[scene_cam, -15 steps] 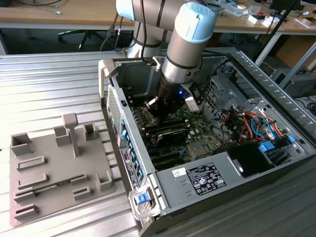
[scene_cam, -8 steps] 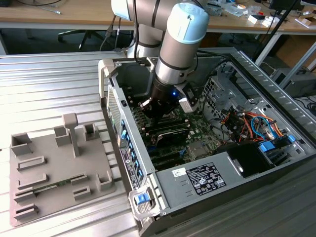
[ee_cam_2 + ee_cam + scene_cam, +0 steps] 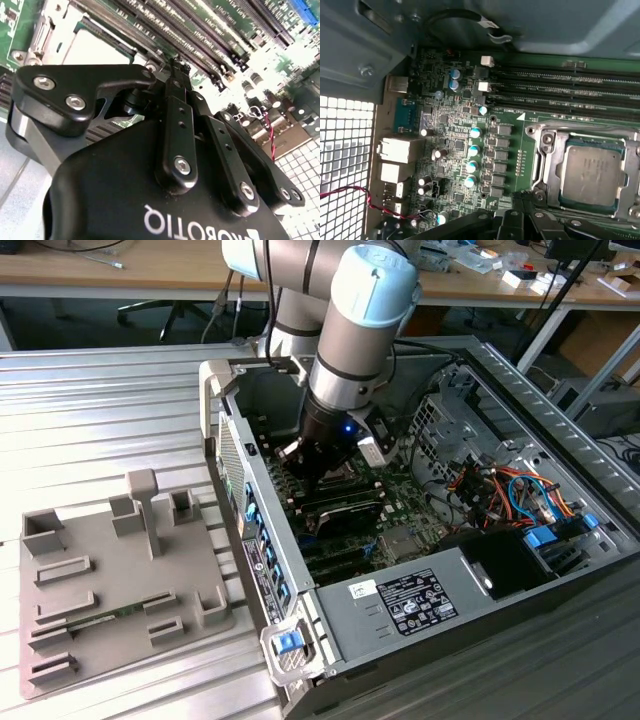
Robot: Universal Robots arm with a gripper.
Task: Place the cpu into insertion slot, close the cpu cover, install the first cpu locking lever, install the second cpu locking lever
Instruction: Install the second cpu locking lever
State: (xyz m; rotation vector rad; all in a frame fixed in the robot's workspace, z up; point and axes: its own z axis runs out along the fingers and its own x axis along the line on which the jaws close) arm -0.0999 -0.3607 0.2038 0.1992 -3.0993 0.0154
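The cpu point(image 3: 592, 175), a silvery square chip, lies flat in the insertion slot point(image 3: 595, 141), whose dark edge shows along one side of the chip. The cpu cover point(image 3: 546, 160), a shiny metal frame, lies down around the chip. I cannot make out the locking levers. My gripper point(image 3: 512, 220) is shut, with its black fingertips low over the board just beside a corner of the socket. In the second wrist view the gripper point(image 3: 174, 67) points at the board next to the bright chip point(image 3: 95, 50). In the exterior view the gripper point(image 3: 322, 472) reaches down into the open computer case and hides the socket.
Long memory slots point(image 3: 570, 87) run beside the socket, and a row of capacitors point(image 3: 475, 150) stands on its other side. A red-black wire point(image 3: 350, 195) crosses the perforated case wall. The power supply point(image 3: 420, 600) and cable bundles point(image 3: 510, 490) fill the case's near and right side. A grey fixture tray point(image 3: 110, 580) lies at the exterior view's left.
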